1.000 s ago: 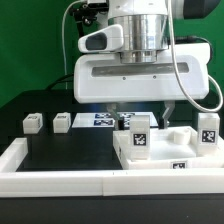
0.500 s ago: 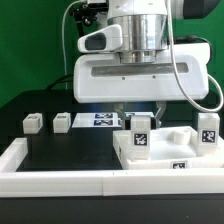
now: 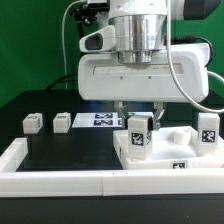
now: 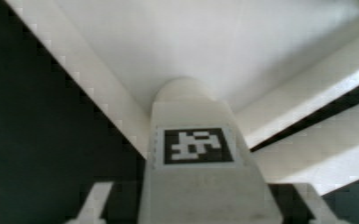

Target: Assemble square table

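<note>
The square table's white slab [image 3: 165, 158] lies at the exterior view's right, with one tagged leg [image 3: 207, 130] standing on its near right corner. Another tagged white leg [image 3: 139, 132] stands upright at the slab's left part, and my gripper [image 3: 140, 112] comes straight down over it and is shut on the leg. In the wrist view this leg [image 4: 201, 130] fills the space between the two fingers [image 4: 99, 205], its tag facing the camera, with my gripper [image 4: 202, 208] around its upper end. Whether its foot sits in a hole is hidden.
Two small loose legs [image 3: 32, 122] [image 3: 61, 121] lie on the black surface at the exterior view's left. The marker board [image 3: 100, 120] lies behind them under the arm. A long white rail [image 3: 60, 176] borders the front edge.
The jaws have closed in on the upright leg. The leg has shifted slightly, and the arm has stayed over the same spot.
</note>
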